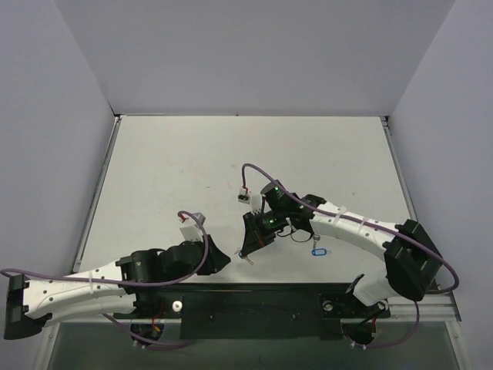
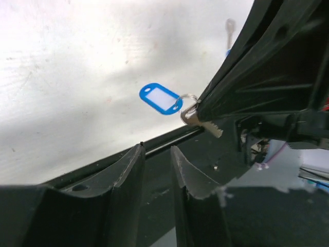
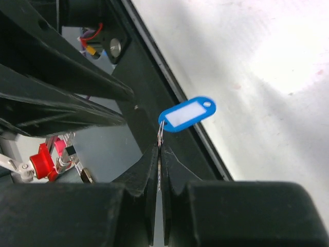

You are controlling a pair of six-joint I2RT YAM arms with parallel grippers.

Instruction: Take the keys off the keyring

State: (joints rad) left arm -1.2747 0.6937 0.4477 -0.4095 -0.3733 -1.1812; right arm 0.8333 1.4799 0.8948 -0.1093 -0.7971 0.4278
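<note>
Right tool [image 3: 159, 152] clamped on key [image 2: 203, 122] — keyring [image 3: 187, 113] dangling, left tool [image 2: 157, 150] apart (its camera alone shows teeth)

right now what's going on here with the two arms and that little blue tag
The right tool is shut on a small key near the front edge of the table. The keyring and its blue tag stick out beyond the fingertips. The left tool sits close by, slightly open and empty, pointing toward them. The key is still on the ring, so nothing has been separated yet.
</note>
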